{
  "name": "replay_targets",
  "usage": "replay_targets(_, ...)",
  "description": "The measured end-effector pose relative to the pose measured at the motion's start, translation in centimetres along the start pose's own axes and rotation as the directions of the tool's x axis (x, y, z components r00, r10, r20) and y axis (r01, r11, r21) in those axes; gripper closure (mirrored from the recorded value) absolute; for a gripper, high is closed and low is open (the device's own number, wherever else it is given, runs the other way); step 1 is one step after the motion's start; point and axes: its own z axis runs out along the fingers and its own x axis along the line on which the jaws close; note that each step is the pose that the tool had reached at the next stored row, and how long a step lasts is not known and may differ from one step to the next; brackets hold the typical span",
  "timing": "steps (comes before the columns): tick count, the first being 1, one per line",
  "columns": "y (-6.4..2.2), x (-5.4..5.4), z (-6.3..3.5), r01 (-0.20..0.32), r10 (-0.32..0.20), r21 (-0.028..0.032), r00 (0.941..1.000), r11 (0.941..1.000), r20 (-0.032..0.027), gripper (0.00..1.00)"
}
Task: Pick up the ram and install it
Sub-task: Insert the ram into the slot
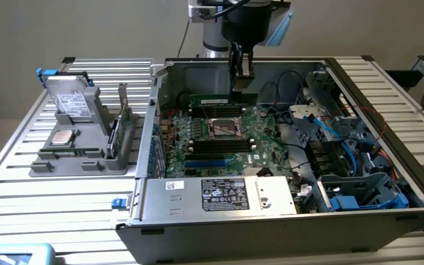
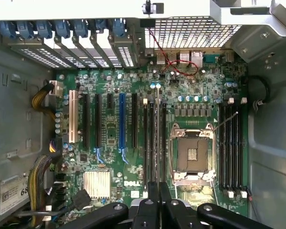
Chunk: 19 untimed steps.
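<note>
While its fingers pinch shut on the ram [image 1: 210,100], the gripper [image 1: 242,90] hangs inside the open computer case [image 1: 377,118]. It holds the green stick on edge, just beyond the processor socket [image 1: 225,128] in the exterior view. White lettering on the motherboard [image 2: 109,143] reads DELL [image 2: 132,182]. A case sticker [image 2: 12,193] shows "68".
</note>
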Motion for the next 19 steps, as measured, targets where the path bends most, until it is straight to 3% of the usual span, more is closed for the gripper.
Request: replay_targets(19,-0.16,-0.4,3.43,-0.005,0.005,-0.0002,1.0,1.0,-0.0011,0.88)
